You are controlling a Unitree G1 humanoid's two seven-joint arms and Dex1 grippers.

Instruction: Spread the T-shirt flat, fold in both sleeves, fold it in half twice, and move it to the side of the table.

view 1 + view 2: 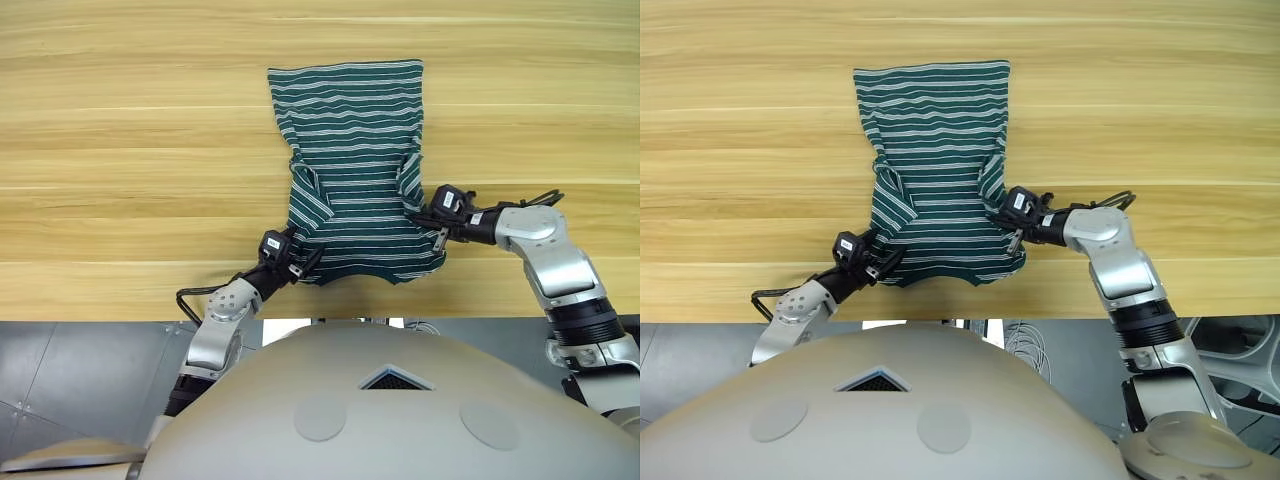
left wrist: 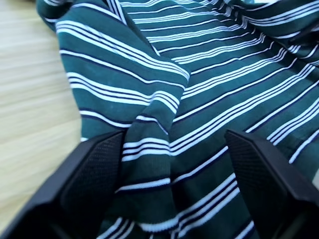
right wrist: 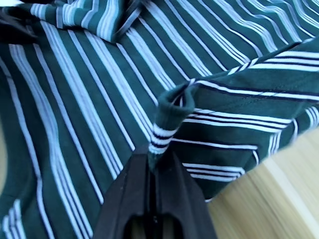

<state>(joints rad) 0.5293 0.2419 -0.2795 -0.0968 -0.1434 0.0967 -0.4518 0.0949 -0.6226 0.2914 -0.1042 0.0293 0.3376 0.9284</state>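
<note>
A dark green T-shirt [image 1: 355, 150] with white stripes lies on the wooden table [image 1: 120, 150], its far part flat and its near part bunched, with both sleeves turned inward. My left gripper [image 1: 300, 262] is at the shirt's near left corner. In the left wrist view its fingers [image 2: 94, 184] stand wide apart and open, with a ridge of cloth [image 2: 149, 149] between them. My right gripper [image 1: 425, 215] is at the shirt's right edge, over the folded sleeve. In the right wrist view that gripper [image 3: 157, 164] is shut on a pinched fold of the striped fabric [image 3: 169, 114].
The table's front edge [image 1: 100, 320] runs just below the shirt's near hem, with grey floor [image 1: 60, 380] beyond it. Bare wood stretches to the left, right and far side of the shirt.
</note>
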